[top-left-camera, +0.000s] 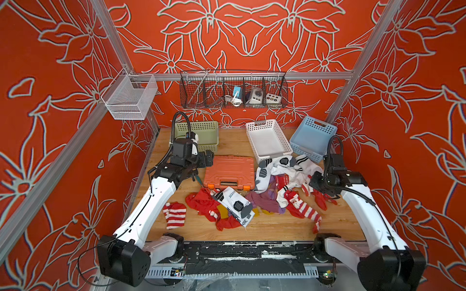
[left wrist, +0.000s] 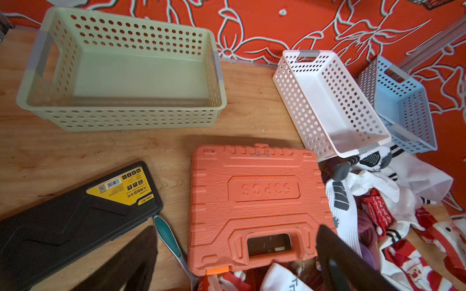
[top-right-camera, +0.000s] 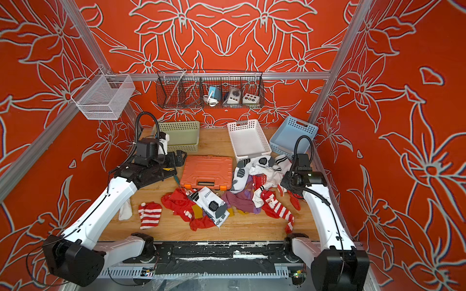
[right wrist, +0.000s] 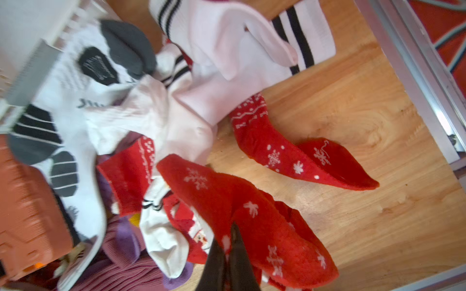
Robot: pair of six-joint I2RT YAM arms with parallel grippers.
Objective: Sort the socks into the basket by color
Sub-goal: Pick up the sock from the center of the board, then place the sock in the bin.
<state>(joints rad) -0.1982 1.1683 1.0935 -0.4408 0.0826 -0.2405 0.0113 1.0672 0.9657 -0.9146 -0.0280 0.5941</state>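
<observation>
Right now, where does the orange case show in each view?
Top views: orange case mid-table in both, bordering the socks.
Left wrist: case in the middle, handle toward the camera.
Right wrist: blurred orange sliver at the frame edge, beside the socks.
Shared landmark: white basket beside it.

Red walls (top-left-camera: 252, 32) printed with large, pale-outlined flowers close in on three sides of a light wooden tabletop (top-left-camera: 277, 228) under bright, even light. Silver aluminium frame rails (top-left-camera: 320, 74) run up the corners and across the back, carrying a white wire-mesh bin (top-left-camera: 128, 100) and a divided black wire rack (top-left-camera: 201, 93).
</observation>
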